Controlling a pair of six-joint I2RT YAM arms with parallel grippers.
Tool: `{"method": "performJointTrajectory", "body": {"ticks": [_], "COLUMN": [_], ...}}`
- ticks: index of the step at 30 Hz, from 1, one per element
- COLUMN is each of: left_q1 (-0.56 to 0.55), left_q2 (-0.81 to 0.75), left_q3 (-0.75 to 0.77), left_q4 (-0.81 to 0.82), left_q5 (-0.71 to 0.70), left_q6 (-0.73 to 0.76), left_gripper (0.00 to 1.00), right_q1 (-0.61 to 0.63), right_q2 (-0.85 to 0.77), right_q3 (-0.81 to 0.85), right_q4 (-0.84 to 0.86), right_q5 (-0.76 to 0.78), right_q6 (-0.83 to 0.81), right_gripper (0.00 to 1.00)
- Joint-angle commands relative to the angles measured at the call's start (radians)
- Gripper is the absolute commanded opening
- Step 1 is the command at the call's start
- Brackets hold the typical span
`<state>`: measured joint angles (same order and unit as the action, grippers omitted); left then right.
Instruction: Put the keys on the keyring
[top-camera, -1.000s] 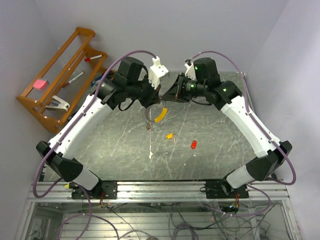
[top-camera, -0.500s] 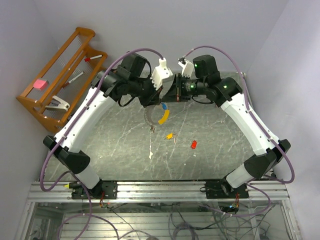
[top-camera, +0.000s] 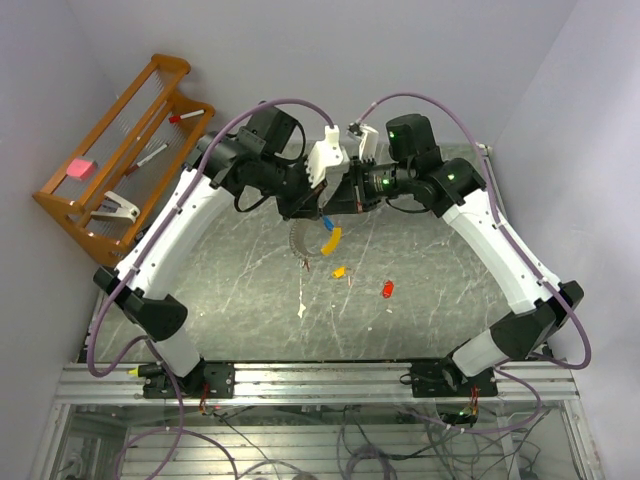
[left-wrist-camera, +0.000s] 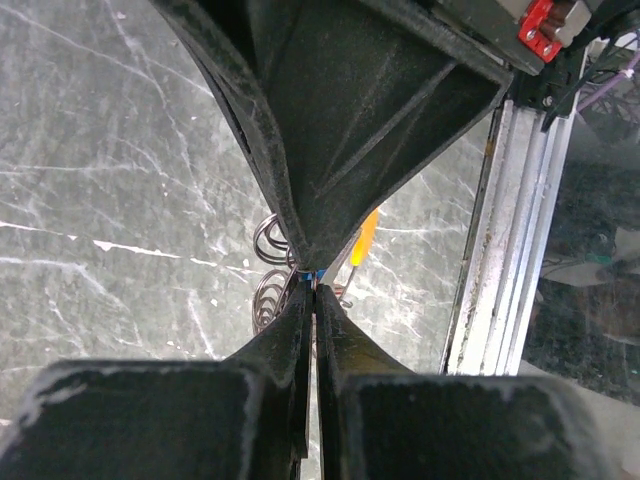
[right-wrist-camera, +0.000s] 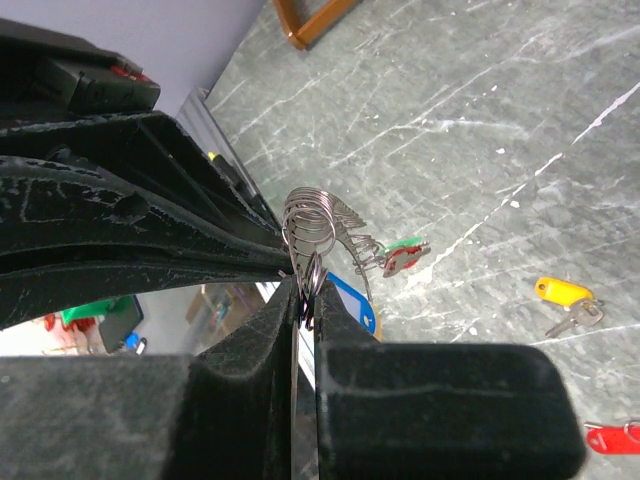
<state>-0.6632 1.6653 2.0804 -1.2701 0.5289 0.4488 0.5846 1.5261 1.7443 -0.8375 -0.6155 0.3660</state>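
Left gripper (left-wrist-camera: 311, 288): black fingers were pressed together and, as far as the wrist view showed, nipped a turn of the silvery coiled-wire keyring (right-wrist-camera: 310, 225).
Right gripper (right-wrist-camera: 305, 292): fingers were together, tip to tip with the left pair, clamped on the coiled wire of the keyring.
Keyring position: it hung clear of the grey marbled tabletop (top-camera: 430, 300), at six o'clock from the meeting fingertips, with its curved yellow banana-shaped piece (top-camera: 328, 240) at four o'clock.
Apparently threaded: the small green-tagged key (right-wrist-camera: 405, 248) dangled from the coil.
Loose keys: the orange-yellow-tagged key (top-camera: 339, 271) and red-tagged key (top-camera: 387, 289) lay on the tabletop at five o'clock of the ring, well apart from it.
Handling: the ring was judged light, springy and slippery, free to swing. It was best pinched beside its split end. The keys were tiny and rigid, best taken flat by the plastic tag, leaving the loop free.
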Motion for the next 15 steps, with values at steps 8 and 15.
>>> {"method": "performJointTrajectory", "body": {"ticks": [8,15], "left_q1": [0.003,0.004], "left_q2": [0.051,0.094], "left_q3": [0.078,0.163], "left_q4": [-0.166,-0.227], "left_q5": [0.025,0.026], "left_q6": [0.084,0.132], "left_gripper": [0.07,0.07], "right_q1": [0.012,0.026], "right_q2": [-0.057,-0.054], "right_q3": [0.007,0.009], "right_q4": [-0.058,-0.094], "right_q5": [-0.006,0.005], "right_q6": [-0.201,-0.242], "right_gripper": [0.00,0.00]}}
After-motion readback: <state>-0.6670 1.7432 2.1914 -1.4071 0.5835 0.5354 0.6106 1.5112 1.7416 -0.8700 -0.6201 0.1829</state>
